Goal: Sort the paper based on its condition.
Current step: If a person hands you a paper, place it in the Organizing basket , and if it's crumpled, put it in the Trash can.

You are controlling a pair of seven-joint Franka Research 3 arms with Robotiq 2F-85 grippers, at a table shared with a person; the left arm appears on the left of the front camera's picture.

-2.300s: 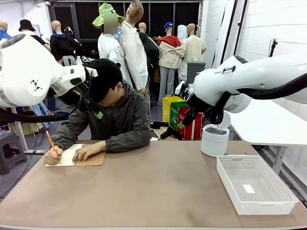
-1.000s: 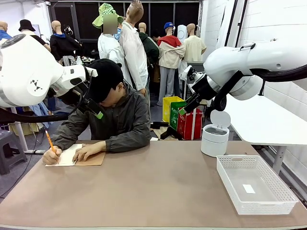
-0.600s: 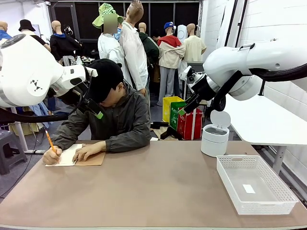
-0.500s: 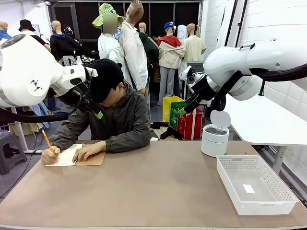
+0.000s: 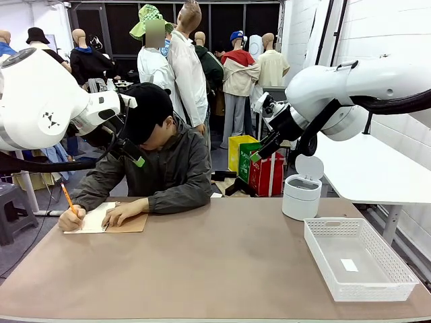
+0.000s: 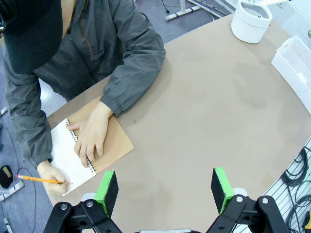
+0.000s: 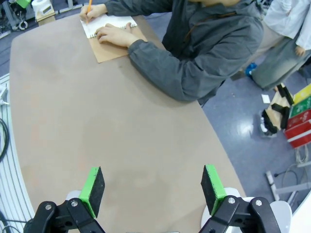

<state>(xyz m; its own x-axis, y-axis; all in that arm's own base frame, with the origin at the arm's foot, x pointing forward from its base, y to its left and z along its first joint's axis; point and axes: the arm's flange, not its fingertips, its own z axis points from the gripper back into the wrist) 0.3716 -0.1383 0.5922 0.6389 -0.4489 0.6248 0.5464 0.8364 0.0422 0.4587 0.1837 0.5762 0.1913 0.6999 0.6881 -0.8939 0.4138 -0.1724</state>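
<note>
Front view: the paper is a white page lying flat at the table's far left corner, beside the brown cover of an open spiral notebook. Its long axis follows the spiral, running from the person's edge of the table toward the robot's side, slightly skewed. The person's writing hand is closed around an orange pencil with the tip on the page. The other hand rests flat and loose across the spiral, fingers spread, gripping nothing.

The left gripper hangs high above the table with its jaws wide apart and nothing between them. The right gripper is likewise spread and bare, well above the table. A white basket sits at the near right and a small white bin behind it.

Compared with about two seconds ago, the right arm has lifted its gripper higher and the pencil hand has shifted a little toward the page's outer edge; the page itself has not moved
</note>
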